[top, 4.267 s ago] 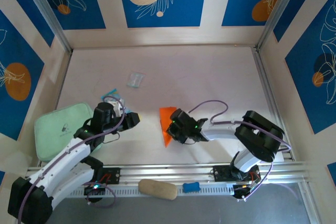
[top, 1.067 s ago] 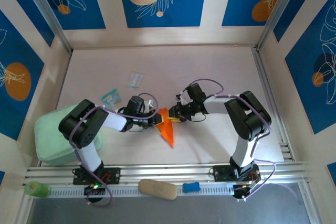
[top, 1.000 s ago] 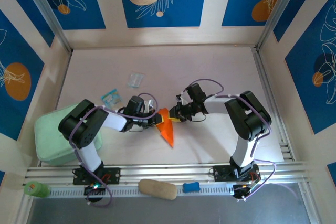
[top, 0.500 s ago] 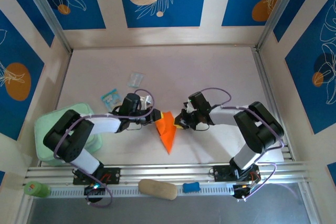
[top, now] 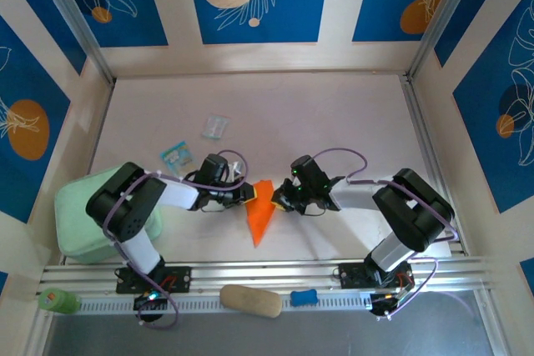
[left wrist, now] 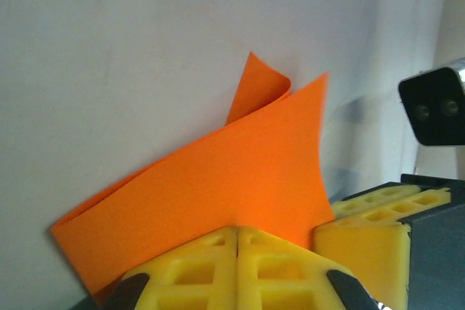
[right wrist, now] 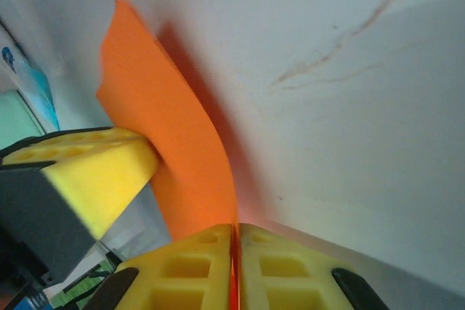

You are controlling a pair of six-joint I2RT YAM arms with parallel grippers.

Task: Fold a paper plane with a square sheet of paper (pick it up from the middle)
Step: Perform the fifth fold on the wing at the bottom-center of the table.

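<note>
The square sheet of paper point(top: 259, 214), already creased into a narrow orange wedge, sits just in front of the centre of the counter point(top: 350, 122), broad end toward 12 o'clock and point toward 6 o'clock, its upper part raised and bowed, not lying flat. At its 9 o'clock edge the left end effector point(top: 248, 193) has its yellow fingers pressed together, the paper's lower edge running into them in the left wrist view, so it reads as clamped on the sheet. At the 3 o'clock edge the right end effector point(top: 279, 198) is clamped on it too, a sliver of orange showing in the seam between its fingers. The step appears to be bringing two flaps together along the centre crease. To do it well, both pinches should hold firm near the edges while the wrists turn evenly toward each other, so the thin sheet bends at the crease and neither buckles nor slips. Pulling apart risks a tear. Out toward 10 o'clock lie a blue-and-white packet point(top: 175, 155) and a clear wrapper point(top: 215, 127), well apart; a mint green pad point(top: 79, 214) lies at 9 o'clock.
</note>
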